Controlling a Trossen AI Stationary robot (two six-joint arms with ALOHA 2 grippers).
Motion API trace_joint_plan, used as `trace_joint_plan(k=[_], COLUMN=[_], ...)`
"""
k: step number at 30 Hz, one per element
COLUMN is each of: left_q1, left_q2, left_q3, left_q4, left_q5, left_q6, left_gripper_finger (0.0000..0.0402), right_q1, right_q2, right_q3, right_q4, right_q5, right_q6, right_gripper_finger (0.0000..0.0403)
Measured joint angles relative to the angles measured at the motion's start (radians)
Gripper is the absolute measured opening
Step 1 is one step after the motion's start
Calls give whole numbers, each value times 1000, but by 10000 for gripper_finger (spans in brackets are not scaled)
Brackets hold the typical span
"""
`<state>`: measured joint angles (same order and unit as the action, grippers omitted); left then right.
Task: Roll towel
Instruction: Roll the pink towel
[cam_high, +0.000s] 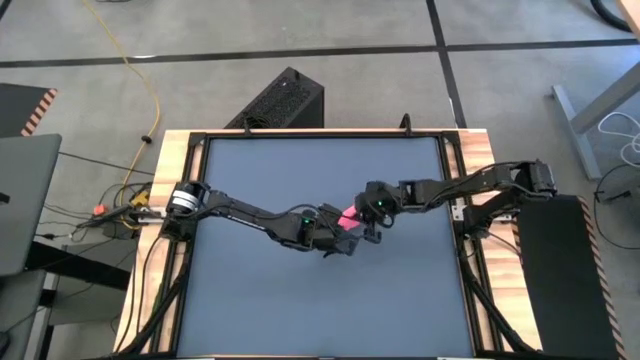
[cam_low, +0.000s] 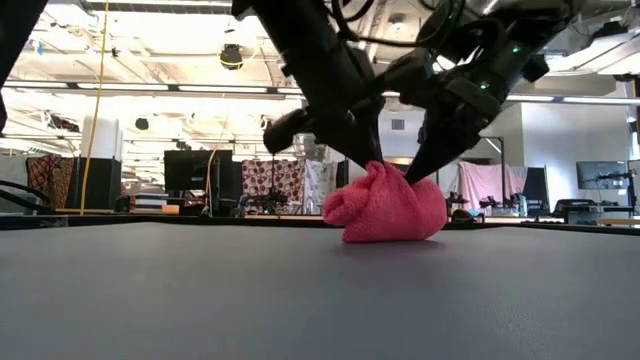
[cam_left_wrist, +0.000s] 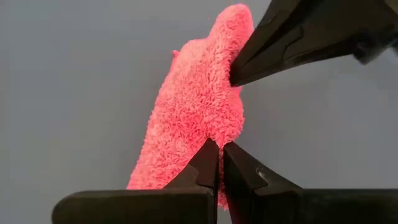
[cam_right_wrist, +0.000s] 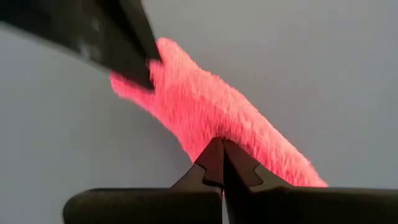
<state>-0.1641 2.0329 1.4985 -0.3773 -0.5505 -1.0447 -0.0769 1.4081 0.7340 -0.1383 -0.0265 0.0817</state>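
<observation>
1. You have the towel (cam_low: 388, 208) bunched into a lumpy pink bundle near the middle of the dark grey table mat (cam_high: 250, 300), a little toward the right arm's side in the high view, where only a small pink patch (cam_high: 349, 217) shows between the two grippers.
2. In the low view its underside rests on the mat while both grippers come down onto its top.
3. Your left gripper (cam_left_wrist: 221, 149) is pinched tight on one end of the towel (cam_left_wrist: 193, 118); its two dark fingers meet with pink pile caught between the tips.
4. Your right gripper (cam_right_wrist: 222, 146) is clamped the same way on the opposite end of the towel (cam_right_wrist: 211, 109), its fingertips pressed together on the cloth.
5. Each wrist view shows the other arm's dark finger touching the far end of the bundle, so the two grips sit at opposite ends of the elongated roll.
6. From above, the left arm (cam_high: 240, 210) reaches in from the table's left edge and the right arm (cam_high: 460, 187) from its right edge, meeting just beside each other over the towel.
7. Beyond the table, the low view shows a workshop with hanging fabrics (cam_low: 275, 180) and monitors (cam_low: 185, 170).
</observation>
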Motion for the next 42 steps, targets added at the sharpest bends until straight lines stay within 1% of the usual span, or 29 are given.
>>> trace_joint_plan(k=[3,5,8,10,14,24,28,32,38,42], left_q1=[12,15,19,19,19,40,52,63,66,65], left_q2=[-16,-21,-22,-22,-18,-18,-18,-18,-17,-17], left_q3=[-62,-94,-121,-147,-178,-177,-177,-177,-177,-177], left_q4=[77,137,177,199,216,268,281,296,304,307], left_q5=[28,52,125,147,122,120,121,142,154,155], left_q6=[-40,-40,-38,-65,-105,-78,-79,-86,-93,-94], left_gripper_finger=[0,0,0,0,0,0,0,0,0,0], right_q1=[-47,-72,-115,-132,-152,-160,-162,-162,-174,-184], right_q2=[4,4,4,4,4,45,87,135,215,248], right_q3=[0,0,0,0,0,-1,0,0,1,19], right_q4=[-2,6,13,13,12,-11,-8,2,75,75], right_q5=[-83,-109,-153,-164,-163,-191,-239,-244,-250,-278], right_q6=[35,51,82,86,79,78,91,93,94,94], right_gripper_finger=[17,17,17,17,17,17,17,17,17,17])
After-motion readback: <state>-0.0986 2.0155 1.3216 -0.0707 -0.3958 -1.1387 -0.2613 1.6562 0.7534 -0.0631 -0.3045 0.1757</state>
